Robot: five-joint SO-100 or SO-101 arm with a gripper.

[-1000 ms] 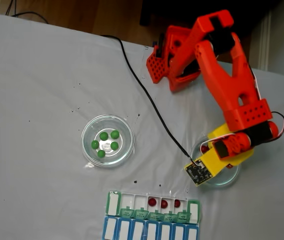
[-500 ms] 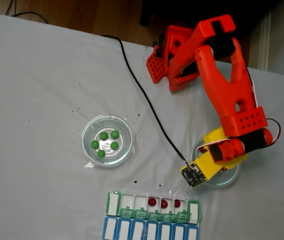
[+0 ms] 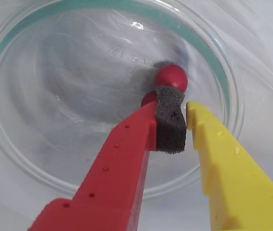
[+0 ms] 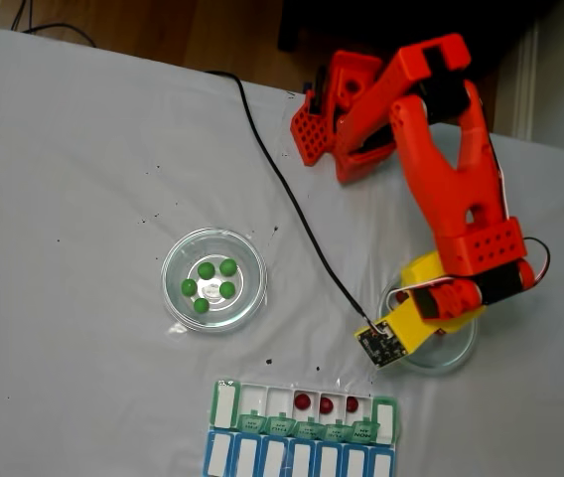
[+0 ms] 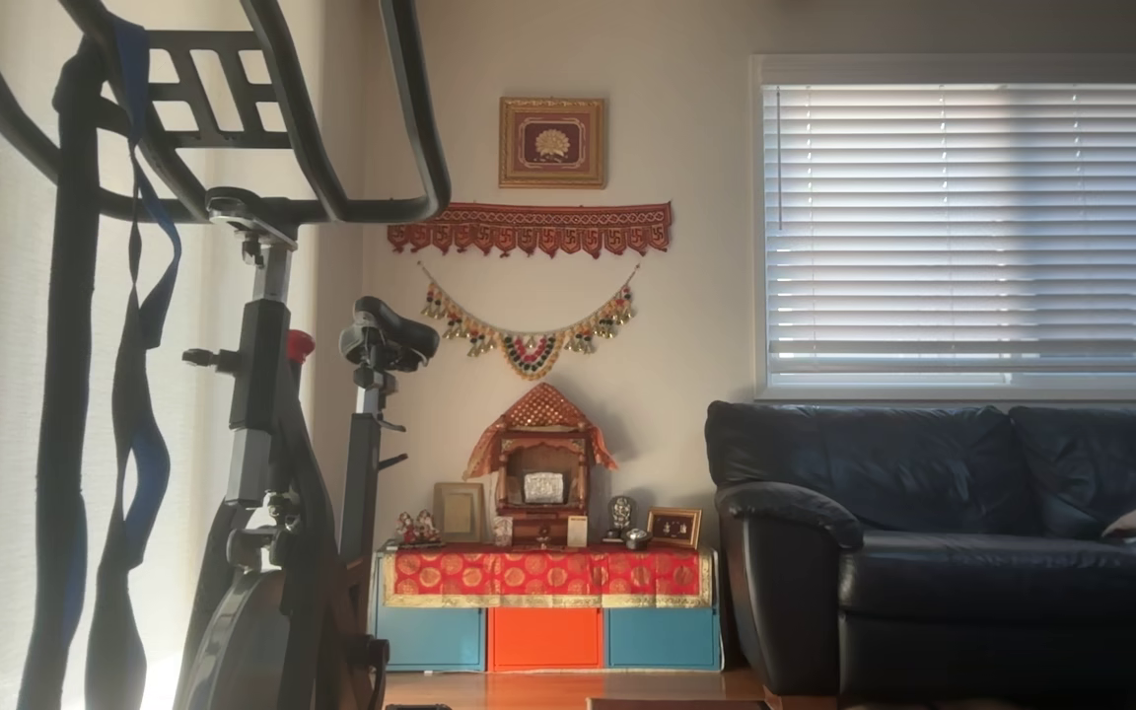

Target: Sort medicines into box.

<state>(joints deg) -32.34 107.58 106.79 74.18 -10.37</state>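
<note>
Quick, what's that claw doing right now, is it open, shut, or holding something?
Gripper: nearly shut, foam pad against the yellow finger, nothing gripped; two red pills lie just past its tips in the clear dish.

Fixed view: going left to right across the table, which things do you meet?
Dish of green pills → pill organizer → gripper over the dish of red pills.

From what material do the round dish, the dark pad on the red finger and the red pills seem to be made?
The round dish looks like clear glass or hard plastic: the table shows through it and its rim glints. The dark pad seems to be grey foam, matte and porous. The red pills look smooth and slightly glossy, perhaps coated; their material is uncertain.
</note>
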